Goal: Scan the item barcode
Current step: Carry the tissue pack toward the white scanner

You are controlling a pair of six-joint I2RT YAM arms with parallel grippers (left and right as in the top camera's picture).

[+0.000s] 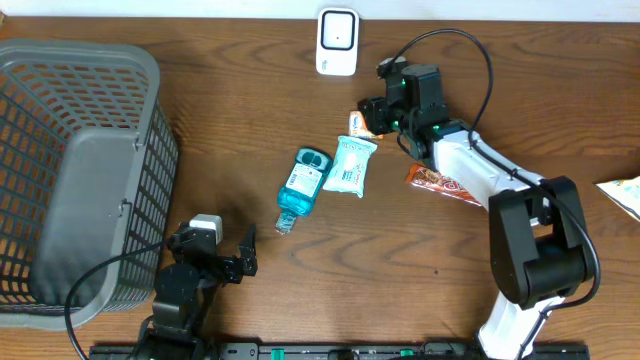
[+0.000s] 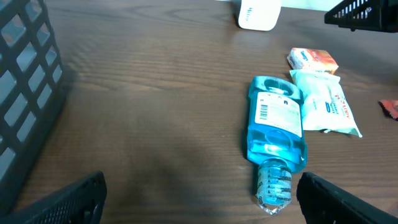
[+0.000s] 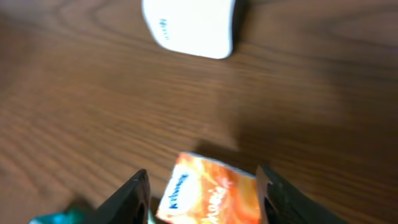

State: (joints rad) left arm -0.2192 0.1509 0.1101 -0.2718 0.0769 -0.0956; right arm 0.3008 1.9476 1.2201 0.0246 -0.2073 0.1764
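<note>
Above orange tissue pack [image 3: 210,194], right end effector [image 3: 202,182], jaws apart

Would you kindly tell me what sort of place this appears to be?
Probably a mock shop checkout on a wooden table: a white barcode scanner, a grey shopping basket, and small goods such as a blue bottle and an orange packet.

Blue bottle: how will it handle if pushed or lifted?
The blue bottle lies on a broad flat face, so it probably slides, not rolls. Looks liquid-filled, so likely heavy for its size. Smooth plastic may slip.
</note>
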